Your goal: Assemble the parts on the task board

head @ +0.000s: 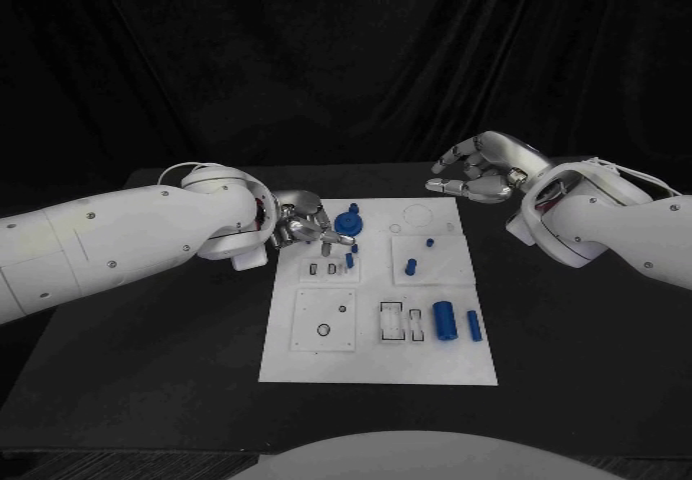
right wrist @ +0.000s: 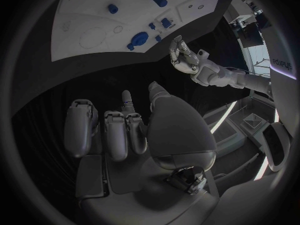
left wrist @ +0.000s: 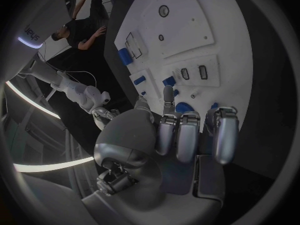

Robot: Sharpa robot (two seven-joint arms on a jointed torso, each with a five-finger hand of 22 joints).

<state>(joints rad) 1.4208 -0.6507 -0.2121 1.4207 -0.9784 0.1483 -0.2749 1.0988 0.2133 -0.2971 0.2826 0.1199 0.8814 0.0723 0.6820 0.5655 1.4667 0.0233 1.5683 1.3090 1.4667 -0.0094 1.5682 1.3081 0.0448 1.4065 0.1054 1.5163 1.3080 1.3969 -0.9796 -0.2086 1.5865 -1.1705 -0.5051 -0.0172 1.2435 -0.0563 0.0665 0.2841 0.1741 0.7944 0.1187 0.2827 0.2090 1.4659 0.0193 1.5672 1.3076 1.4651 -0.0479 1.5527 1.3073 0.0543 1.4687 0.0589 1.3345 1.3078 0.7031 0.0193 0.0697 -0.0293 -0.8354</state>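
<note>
The white task board (head: 378, 350) lies mid-table, also seen in the wrist views (left wrist: 206, 30) (right wrist: 81, 15). A round blue part (head: 351, 219) (right wrist: 139, 37) stands near its far left corner. My left hand (head: 309, 229) (left wrist: 187, 135) (right wrist: 186, 60) hovers right beside it, fingers loosely curled and apart, holding nothing I can see; a blue part (left wrist: 184, 106) peeks out past its fingertips. My right hand (head: 476, 170) (right wrist: 125, 130) hangs above the far right corner, fingers curved, with nothing in it. A thick blue cylinder (head: 446, 321) and a thin one (head: 475, 325) lie near the board's right side.
Small blue pegs (head: 411, 267) (head: 430, 241) (head: 352, 254) stand in the board's far half. Rectangular slots (head: 392, 321) and a round hole (head: 323, 330) sit in the near half. Black table (head: 577, 340) surrounds the board.
</note>
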